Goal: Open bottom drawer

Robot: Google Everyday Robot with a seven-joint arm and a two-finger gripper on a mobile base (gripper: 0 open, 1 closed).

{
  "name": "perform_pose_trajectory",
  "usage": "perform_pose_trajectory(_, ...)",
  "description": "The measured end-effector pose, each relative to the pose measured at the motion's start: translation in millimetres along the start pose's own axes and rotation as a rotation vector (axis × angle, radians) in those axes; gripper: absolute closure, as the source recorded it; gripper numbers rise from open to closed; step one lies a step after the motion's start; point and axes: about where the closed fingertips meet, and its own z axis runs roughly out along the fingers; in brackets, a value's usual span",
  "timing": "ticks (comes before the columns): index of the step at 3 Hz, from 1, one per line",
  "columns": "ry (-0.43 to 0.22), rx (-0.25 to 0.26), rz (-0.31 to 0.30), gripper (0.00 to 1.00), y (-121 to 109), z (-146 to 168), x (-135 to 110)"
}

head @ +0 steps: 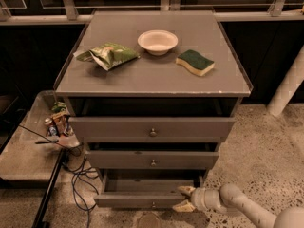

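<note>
The bottom drawer point(137, 201), low in the frame's centre, stands pulled out past the two drawers above point(152, 144), its inside showing. My claw point(183, 198) sits at its front's right end, fingers spread, unclenched. I judge little remains, perhaps a further pull.

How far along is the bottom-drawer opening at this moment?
Done: the bottom drawer stands partly pulled out, with its inside showing behind the front panel. In hand: the tool sits low at the panel's right end, fingers spread. Left: probably little, perhaps a further pull and then backing the tool away.
</note>
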Motion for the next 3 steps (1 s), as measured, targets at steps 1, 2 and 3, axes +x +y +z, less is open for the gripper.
perform_pose_trajectory(1,0.0,0.0,0.0,0.14,0,0,0)
perform_pose_trajectory(2,0.002,-0.014,0.03,0.37,13,2,22)
perform_pose_trajectory(3,0.003,-0.016,0.038,0.6,15,-1,21)
